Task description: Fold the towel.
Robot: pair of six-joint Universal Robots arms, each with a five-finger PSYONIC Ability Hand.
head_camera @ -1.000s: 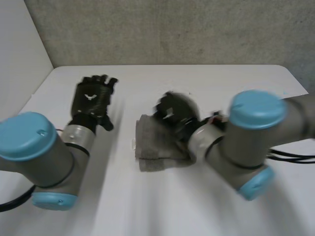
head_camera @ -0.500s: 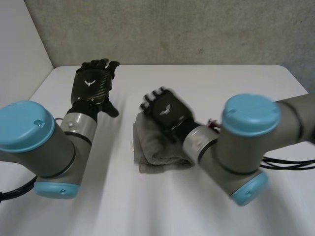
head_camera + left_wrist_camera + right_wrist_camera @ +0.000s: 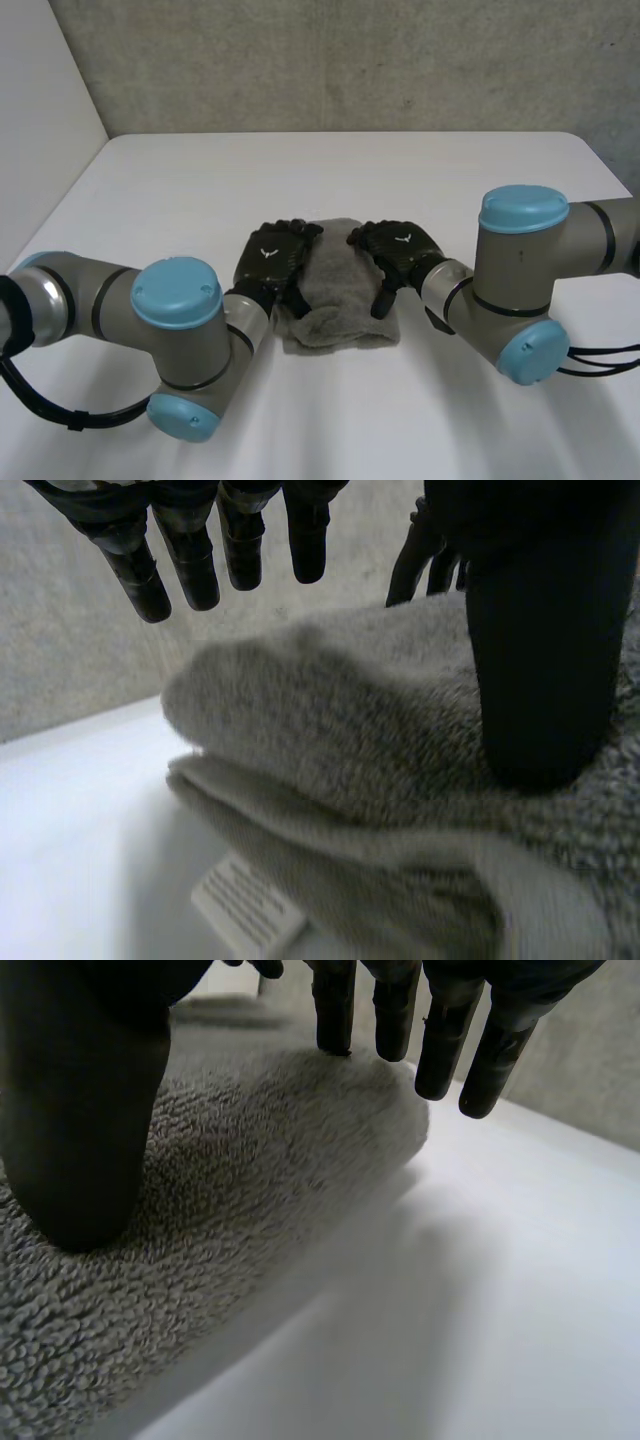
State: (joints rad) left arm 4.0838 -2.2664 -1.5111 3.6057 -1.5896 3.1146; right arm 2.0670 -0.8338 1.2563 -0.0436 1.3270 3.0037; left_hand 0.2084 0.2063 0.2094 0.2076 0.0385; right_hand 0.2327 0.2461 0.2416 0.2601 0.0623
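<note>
Finds the towel (image 3: 335, 300) folded mid-worktop (image 3: 470, 180), long axis running away from the robot, flanked evenly by the left robot hand (image 3: 272, 262) on its left edge and the right robot hand (image 3: 400, 250) on its right, both with fingers straight and apart, thumbs resting on the pile.

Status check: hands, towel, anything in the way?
Left hand open, thumb on towel left edge. Right hand open, thumb and fingertips on right edge. Towel folded in layers on table. No obstruction seen.
</note>
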